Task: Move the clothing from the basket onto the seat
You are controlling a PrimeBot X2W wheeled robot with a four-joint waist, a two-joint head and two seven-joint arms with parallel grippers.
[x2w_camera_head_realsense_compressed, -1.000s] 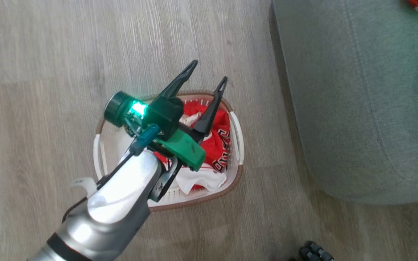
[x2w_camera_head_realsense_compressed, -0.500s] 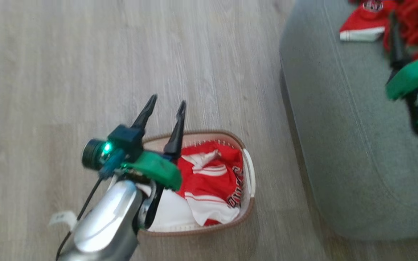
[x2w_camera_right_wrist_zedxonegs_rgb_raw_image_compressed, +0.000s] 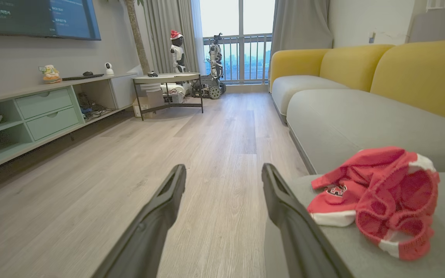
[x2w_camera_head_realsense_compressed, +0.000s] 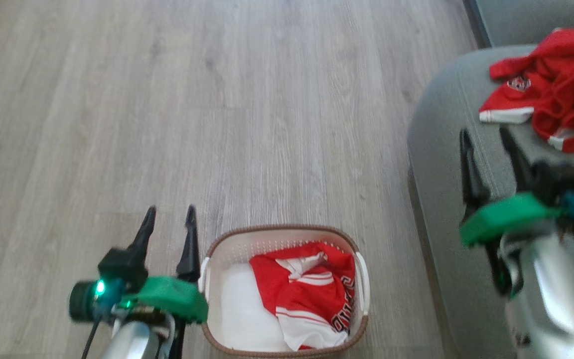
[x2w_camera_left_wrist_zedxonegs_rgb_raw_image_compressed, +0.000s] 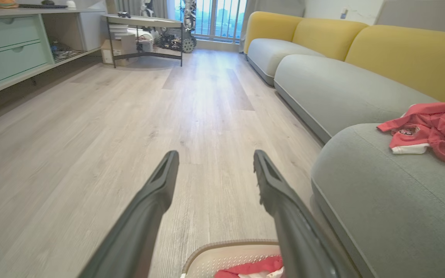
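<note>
Head view: a pale wood-grain plank floor [x2w_camera_head_realsense_compressed: 217,99] is being shown, with a small oval basket [x2w_camera_head_realsense_compressed: 282,228] sitting on it at bottom centre. The basket has white perforated plastic walls, a brown woven-look rim and white handles on its left and right sides, so its long axis is being read as running across the view. Crumpled red clothing [x2w_camera_head_realsense_compressed: 307,284] with white stripes and black-and-white lettering is being held in the basket's right half, the lettering running along the right wall; the left half is showing white. A second red garment [x2w_camera_head_realsense_compressed: 551,94], bunched, white-trimmed and bearing a small crest, is lying on the seat [x2w_camera_head_realsense_compressed: 446,164], a rounded grey-green fabric cushion with a stitched seam, at upper right; its longer side is lying roughly across the view. The left gripper [x2w_camera_head_realsense_compressed: 170,211] is being held just left of the basket, long dark fingers spread wide with nothing between them, pointing up the view. The right gripper [x2w_camera_head_realsense_compressed: 484,133] is being held over the seat, jaws wide and empty, tips just beside the second red garment.
</note>
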